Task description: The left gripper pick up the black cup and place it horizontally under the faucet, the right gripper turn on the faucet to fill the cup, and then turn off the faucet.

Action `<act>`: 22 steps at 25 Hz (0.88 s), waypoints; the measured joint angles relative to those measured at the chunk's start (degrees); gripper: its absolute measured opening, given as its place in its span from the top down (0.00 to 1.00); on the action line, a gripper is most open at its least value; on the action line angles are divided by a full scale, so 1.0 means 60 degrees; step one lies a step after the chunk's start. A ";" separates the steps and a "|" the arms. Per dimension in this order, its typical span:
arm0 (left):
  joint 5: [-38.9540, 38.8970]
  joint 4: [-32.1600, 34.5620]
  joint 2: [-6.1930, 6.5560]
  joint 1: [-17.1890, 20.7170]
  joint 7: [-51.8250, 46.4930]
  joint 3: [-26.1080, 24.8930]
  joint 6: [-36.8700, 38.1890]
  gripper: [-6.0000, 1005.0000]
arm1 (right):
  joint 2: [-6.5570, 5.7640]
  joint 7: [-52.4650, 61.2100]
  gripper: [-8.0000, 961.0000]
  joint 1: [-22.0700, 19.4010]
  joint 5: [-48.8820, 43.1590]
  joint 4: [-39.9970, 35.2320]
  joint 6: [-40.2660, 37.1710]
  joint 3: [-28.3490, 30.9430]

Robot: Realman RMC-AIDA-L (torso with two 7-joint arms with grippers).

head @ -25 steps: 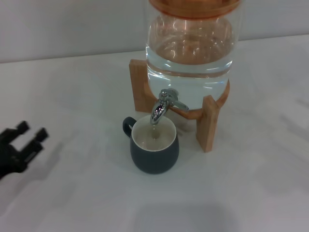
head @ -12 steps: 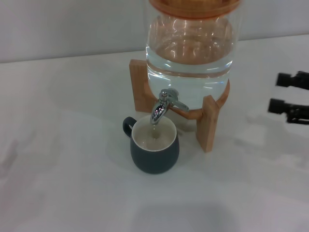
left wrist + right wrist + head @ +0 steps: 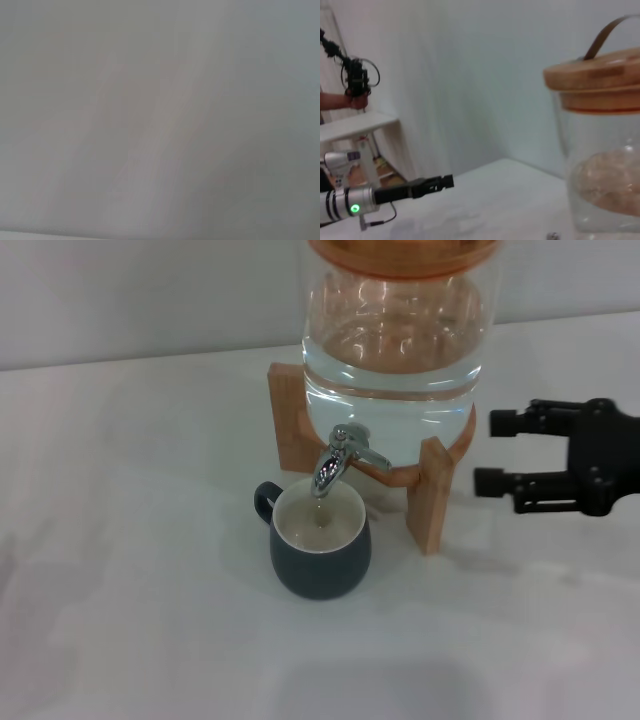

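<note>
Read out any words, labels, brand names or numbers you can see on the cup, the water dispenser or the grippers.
No text can be read in any view.
black cup: plain, no print.
glass dispenser and faucet: no label or marking.
right gripper: no readable label shows.
left gripper: only a green light on its arm, no writing.

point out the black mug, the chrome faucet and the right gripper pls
squat slate-black mug with cream inside (image 3: pixel 322 562), head view, on its dark outer wall.
small shiny chrome faucet (image 3: pixel 336 460), head view, on the spout body.
blocky black right gripper (image 3: pixel 490 453), head view, in the gap between its open fingers.
</note>
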 joint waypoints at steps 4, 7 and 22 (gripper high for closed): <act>-0.0108 -0.0004 -0.0025 0.0043 0.0021 0.0001 -0.0015 0.42 | 0.0001 0.0269 0.15 0.0001 -0.0073 -0.0180 -0.0221 -0.0479; -0.0112 -0.0005 -0.0035 0.0047 0.0034 0.0000 -0.0015 0.42 | 0.0000 0.0389 0.15 0.0016 -0.0074 -0.0195 -0.0368 -0.0740; -0.0132 -0.0005 -0.0031 0.0046 0.0052 -0.0002 -0.0041 0.42 | 0.0000 0.0715 0.15 0.0089 -0.0193 -0.0237 -0.1698 -0.2113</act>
